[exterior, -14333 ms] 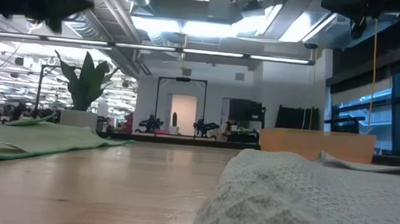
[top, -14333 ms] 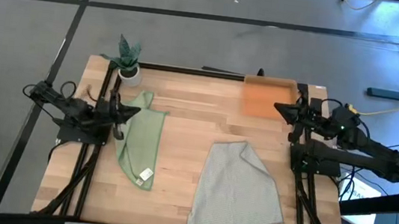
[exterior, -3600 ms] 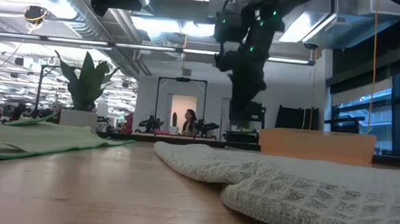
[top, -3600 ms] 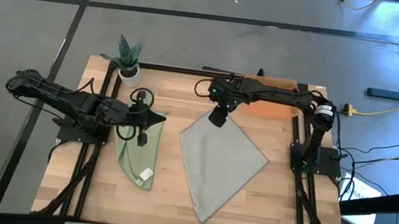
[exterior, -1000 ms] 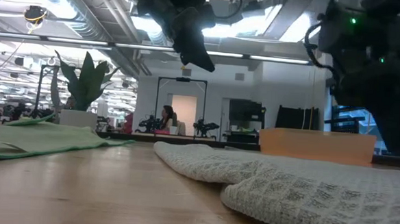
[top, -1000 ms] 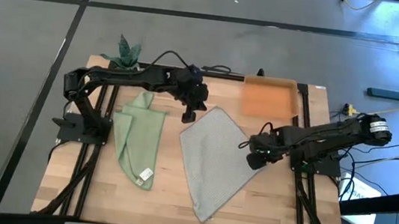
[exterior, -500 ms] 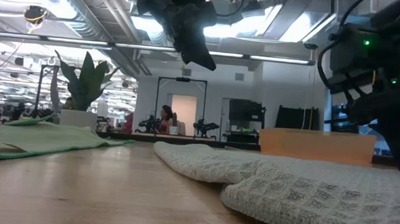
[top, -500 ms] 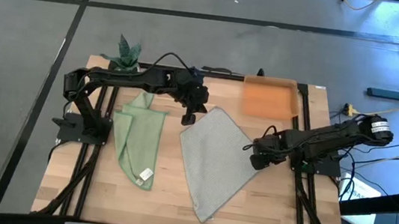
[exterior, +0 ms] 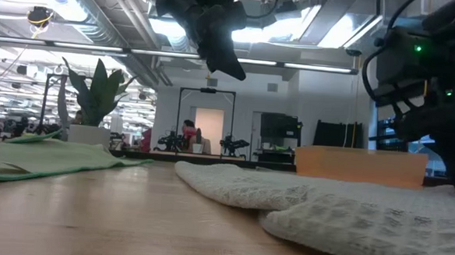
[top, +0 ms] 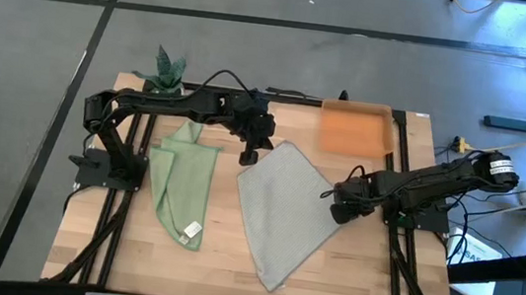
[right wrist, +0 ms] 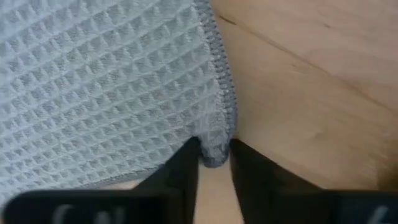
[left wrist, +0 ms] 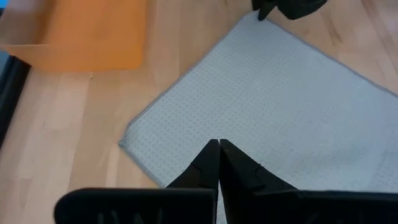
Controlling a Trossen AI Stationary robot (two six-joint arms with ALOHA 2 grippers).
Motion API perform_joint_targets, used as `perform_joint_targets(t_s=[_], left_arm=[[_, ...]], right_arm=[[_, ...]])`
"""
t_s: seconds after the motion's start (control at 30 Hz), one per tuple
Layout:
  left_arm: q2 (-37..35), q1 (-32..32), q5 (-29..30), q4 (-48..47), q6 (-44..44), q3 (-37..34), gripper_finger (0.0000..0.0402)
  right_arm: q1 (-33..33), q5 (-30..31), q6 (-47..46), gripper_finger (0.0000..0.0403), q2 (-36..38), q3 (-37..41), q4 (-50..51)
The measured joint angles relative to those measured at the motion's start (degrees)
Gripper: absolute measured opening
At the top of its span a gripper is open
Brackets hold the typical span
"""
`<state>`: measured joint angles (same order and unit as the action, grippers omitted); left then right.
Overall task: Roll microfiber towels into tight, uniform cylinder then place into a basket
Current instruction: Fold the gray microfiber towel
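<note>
Grey towel (top: 284, 209): flat on the bench (top: 220, 262), landmark. Right fingers (right wrist: 180, 163) pinch its corner nearest the right arm. Left fingers (left wrist: 219, 163) pressed together, empty, hovering over its far corner. Green towel (top: 183, 180): left of it. Orange basket (top: 352, 130): beyond its far edge.

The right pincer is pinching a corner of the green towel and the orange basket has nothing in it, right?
Not quite. The right pincer is pinching a corner of the grey towel, not the green towel, which lies apart near the left arm. The right wrist view shows the grey weave between the fingers. The orange basket does look empty in the high view.
</note>
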<state>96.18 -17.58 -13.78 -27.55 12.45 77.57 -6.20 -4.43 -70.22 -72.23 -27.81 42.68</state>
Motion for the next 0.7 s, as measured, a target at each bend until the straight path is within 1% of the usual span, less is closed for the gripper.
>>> perform_joint_targets(t_s=[0.1,0.17,0.3,0.47,0.6,0.7], left_arm=[[0.0,0.0,1.61,0.0,-0.02,-0.01,0.0],[0.0,0.0,1.72,0.0,-0.55,-0.01,0.0],[0.0,0.02,2.6,0.07,-1.77,-0.01,0.0],[0.0,-0.02,3.47,0.33,-1.84,-0.01,0.0004],[0.0,-0.02,6.17,0.28,-4.08,-0.01,0.0029],[0.0,-0.51,6.24,0.28,-7.31,-0.01,0.0054]], right_arm=[[-0.02,0.9,0.03,0.0024,-0.03,0.0,-0.68],[-0.02,1.28,0.07,0.001,-0.05,0.02,-0.89],[-0.02,1.25,0.07,0.0014,-0.08,0.04,-0.95],[0.0,0.88,0.2,0.0006,-0.1,0.07,-0.95],[0.0,0.82,0.14,0.0008,-0.11,0.07,-0.97],[0.0,0.72,0.12,0.0006,-0.11,0.07,-0.99]])
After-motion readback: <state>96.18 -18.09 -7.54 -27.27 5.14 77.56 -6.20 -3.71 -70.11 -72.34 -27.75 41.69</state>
